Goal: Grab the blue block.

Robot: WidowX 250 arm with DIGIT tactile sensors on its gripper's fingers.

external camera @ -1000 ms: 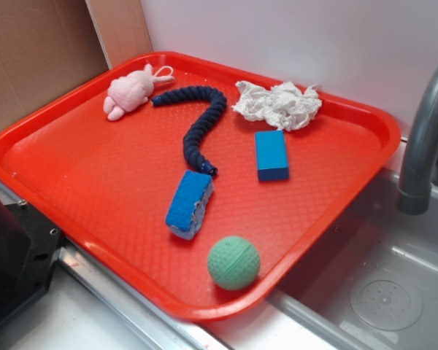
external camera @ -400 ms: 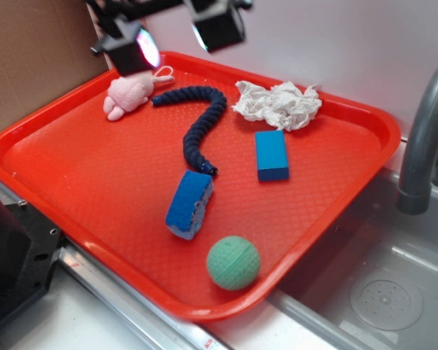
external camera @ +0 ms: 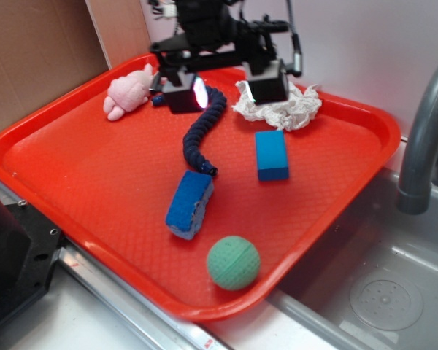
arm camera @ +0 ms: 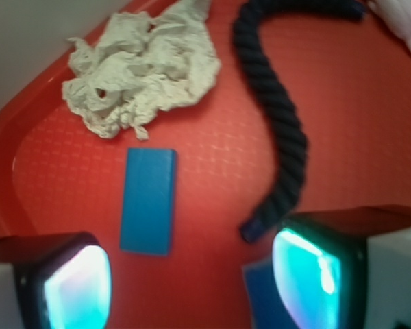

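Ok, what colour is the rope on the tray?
Dark navy blue; the rope shows best in the wrist view, lying curved on the red tray.

A lab's mock kitchen, probably: right of the gripper [external camera: 226, 84], a grey faucet [external camera: 423, 138] stands over a steel sink basin [external camera: 372, 284], while below it a red plastic tray [external camera: 80, 168] fronts cardboard backing [external camera: 36, 51] at its left.

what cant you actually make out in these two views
- Blue sponge: wrist view, mostly hidden behind a gripper finger and cut off by the bottom edge.
- Pink plush toy: wrist view, cut off at the top right corner.
- Dark braided rope: exterior view, upper stretch partly hidden behind the gripper.
- Crumpled cloth: exterior view, left part covered by a finger.
- Blue block: fully visible, untouched.
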